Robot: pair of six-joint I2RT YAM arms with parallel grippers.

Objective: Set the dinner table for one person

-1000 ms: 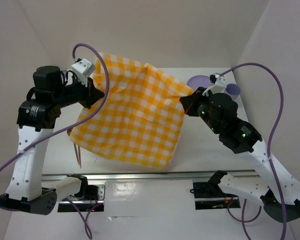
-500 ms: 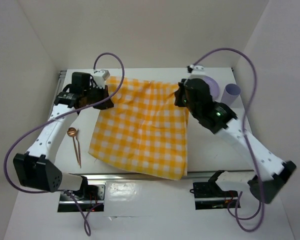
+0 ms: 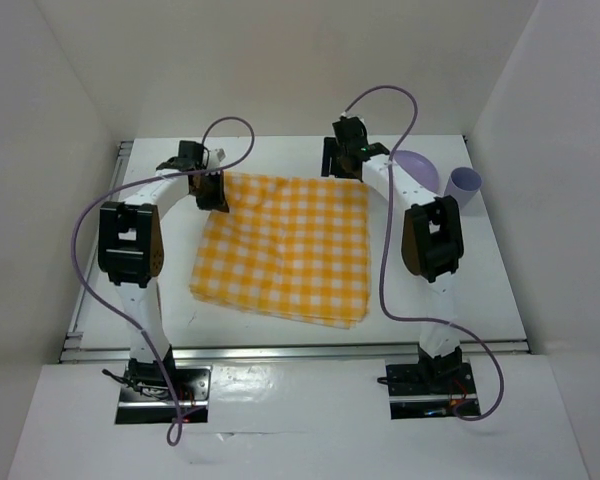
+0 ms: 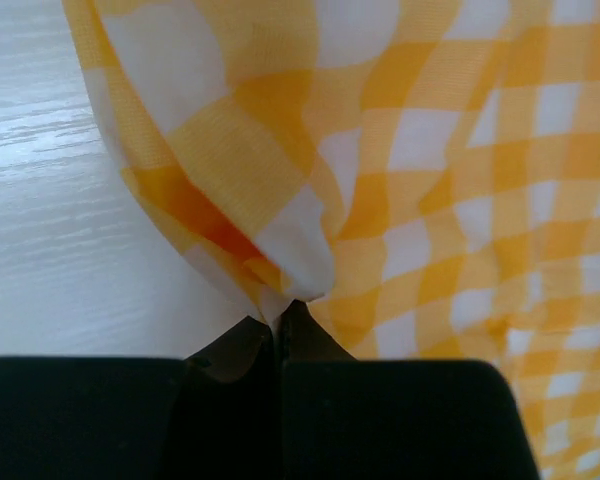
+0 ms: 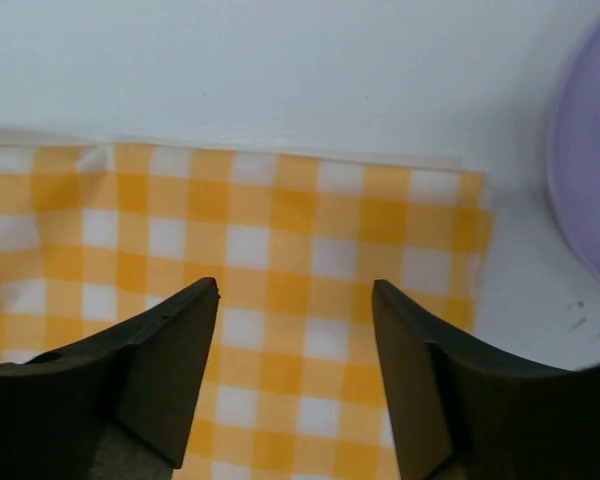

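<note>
Both arms have swung out to the far side since a second ago, and what hung lifted between them now lies flat. I see the dinner table (image 3: 460, 290), a large plain white rectangular top with a metal rail along its near and left edges, lying under both grippers. The orange-and-white checked cloth (image 3: 290, 250) is spread over its middle. A flat round lilac plate (image 3: 420, 168) sits on the table just beyond the cloth's far right corner, with a small lilac cup (image 3: 465, 182) beside it. The left gripper (image 4: 277, 320) has its jaws pressed together, pinching the cloth's far left corner just above the bare tabletop. The right gripper (image 5: 295, 290) hangs over the far right corner, jaws spread and holding nothing.
</note>
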